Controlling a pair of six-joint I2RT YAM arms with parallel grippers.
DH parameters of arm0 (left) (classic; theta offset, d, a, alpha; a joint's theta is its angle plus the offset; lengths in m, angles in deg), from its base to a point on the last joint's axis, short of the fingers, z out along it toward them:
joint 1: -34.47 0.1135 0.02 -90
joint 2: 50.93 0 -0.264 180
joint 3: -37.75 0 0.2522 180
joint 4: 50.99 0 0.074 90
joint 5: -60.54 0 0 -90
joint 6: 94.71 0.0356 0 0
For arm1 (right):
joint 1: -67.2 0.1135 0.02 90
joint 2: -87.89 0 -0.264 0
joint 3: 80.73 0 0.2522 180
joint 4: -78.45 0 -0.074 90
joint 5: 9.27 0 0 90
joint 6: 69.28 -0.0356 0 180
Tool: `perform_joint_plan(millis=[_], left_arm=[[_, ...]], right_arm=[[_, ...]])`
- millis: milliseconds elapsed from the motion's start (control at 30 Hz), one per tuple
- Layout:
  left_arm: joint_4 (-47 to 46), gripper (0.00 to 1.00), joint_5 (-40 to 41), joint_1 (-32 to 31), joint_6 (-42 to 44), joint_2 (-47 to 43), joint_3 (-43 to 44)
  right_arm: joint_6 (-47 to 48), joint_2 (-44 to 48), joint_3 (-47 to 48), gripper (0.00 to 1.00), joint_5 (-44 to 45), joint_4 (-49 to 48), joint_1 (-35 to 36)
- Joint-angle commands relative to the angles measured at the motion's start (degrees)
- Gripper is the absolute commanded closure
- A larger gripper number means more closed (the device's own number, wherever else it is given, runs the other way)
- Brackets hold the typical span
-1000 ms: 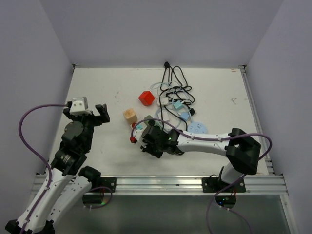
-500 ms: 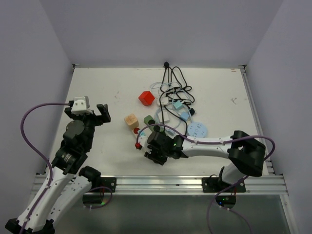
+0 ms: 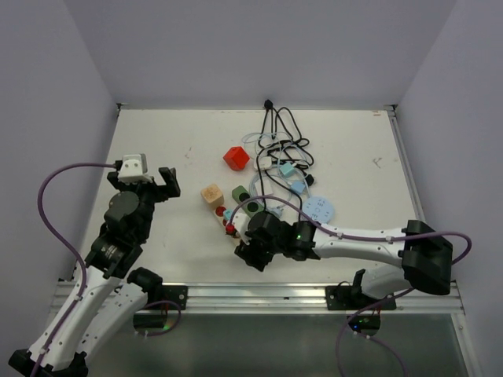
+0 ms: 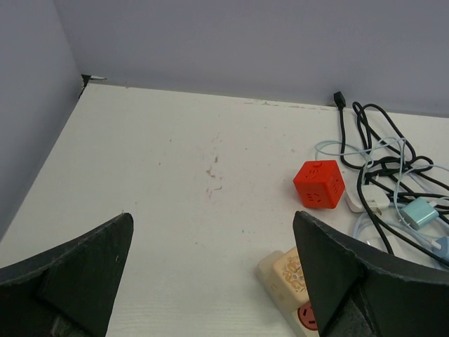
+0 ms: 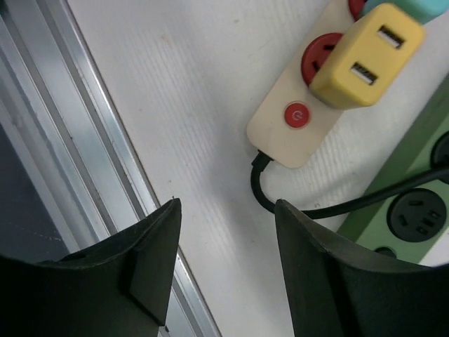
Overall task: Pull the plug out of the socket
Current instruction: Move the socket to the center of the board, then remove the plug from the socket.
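Observation:
A cream socket strip with a red button lies just beyond my right gripper. A yellow USB plug sits in the strip, next to a bare red socket, with a teal plug beyond it. My right gripper is open and holds nothing, hovering near the front edge. In the left wrist view the strip carries a cream cube plug. My left gripper is wide open and raised at the left, well away from the strip.
A green socket strip lies beside the cream one, and a black cable loops between them. A red cube socket, tangled cables and a blue disc lie further back. The metal rail runs along the near edge.
My right gripper has opened and drawn back toward the near edge. The cream strip has shifted slightly right and nearer. The left arm has hardly moved.

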Motion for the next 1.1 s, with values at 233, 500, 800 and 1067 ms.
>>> perform_joint_plan(millis=[233,500,800,1067], left_arm=[[-0.7,0.00,-1.8,-0.2,0.0,0.9,0.1],[-0.8,0.00,-3.4,-0.2,-1.0,1.6,0.1],[-0.6,0.00,-3.8,-0.2,-1.5,1.6,0.3],[-0.2,0.00,-12.6,-0.2,-6.5,1.6,0.4]], right_arm=[[-8.4,-3.3,6.0,0.39,18.0,-5.9,-1.8],[-11.5,-11.2,11.9,0.39,18.9,-7.5,-2.6],[-14.5,-15.5,13.8,0.46,22.0,-7.6,-2.7],[-16.1,-15.1,12.4,0.74,22.1,-9.0,-4.0]])
